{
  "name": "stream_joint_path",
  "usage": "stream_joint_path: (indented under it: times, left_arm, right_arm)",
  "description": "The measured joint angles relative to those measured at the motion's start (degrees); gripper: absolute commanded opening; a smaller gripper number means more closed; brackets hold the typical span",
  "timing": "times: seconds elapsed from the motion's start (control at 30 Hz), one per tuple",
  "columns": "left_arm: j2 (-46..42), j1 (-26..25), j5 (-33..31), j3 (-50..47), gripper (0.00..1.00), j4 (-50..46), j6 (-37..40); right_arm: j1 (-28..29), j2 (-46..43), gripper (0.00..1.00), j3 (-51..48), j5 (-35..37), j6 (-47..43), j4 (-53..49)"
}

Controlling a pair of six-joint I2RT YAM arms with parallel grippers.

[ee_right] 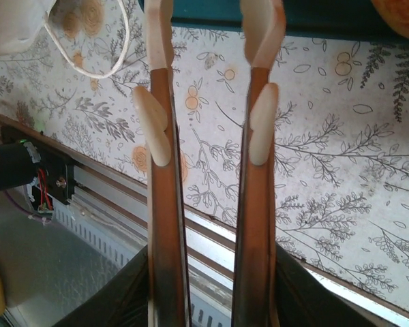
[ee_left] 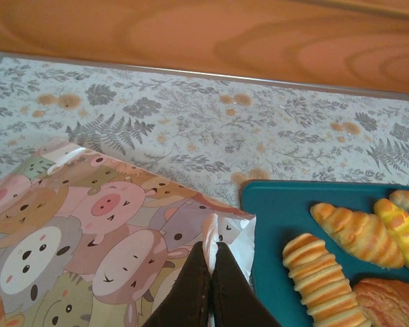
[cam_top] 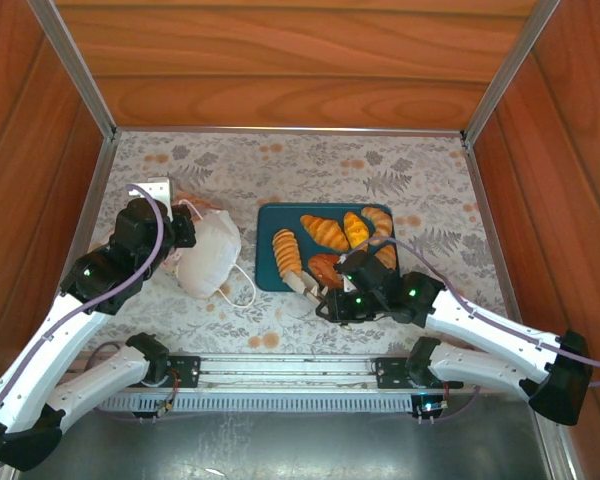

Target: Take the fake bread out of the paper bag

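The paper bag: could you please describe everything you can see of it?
The paper bag is white paper, crumpled, held up over the floral table left of the teal tray. One face shows pastel cartoon animals. A thin white cord handle hangs loose beside it. The left gripper is shut on its edge.

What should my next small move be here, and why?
Probably swing the right hand left toward the mouth of the paper bag. That hand is open and empty at the near edge of the teal tray, where several fake bread pieces already lie. The left hand is shut on the bag's edge. Whether any piece is left inside cannot be seen.
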Motion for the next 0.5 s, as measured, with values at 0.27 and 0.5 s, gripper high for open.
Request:
stream_joint_path:
  times: [0.27,0.5]
  left_arm:
    - [0.07,0.00,0.00,0.02,0.00,0.00,0.00]
    - [0.17,0.00,0.00,0.02,0.00,0.00,0.02]
  right_arm:
    - [0.00,-1.03,0.44,2.27,0.04,-0.61,-5.18]
    - [0.00,-1.55,0.44,9.79,2.01,-3.56,-11.76]
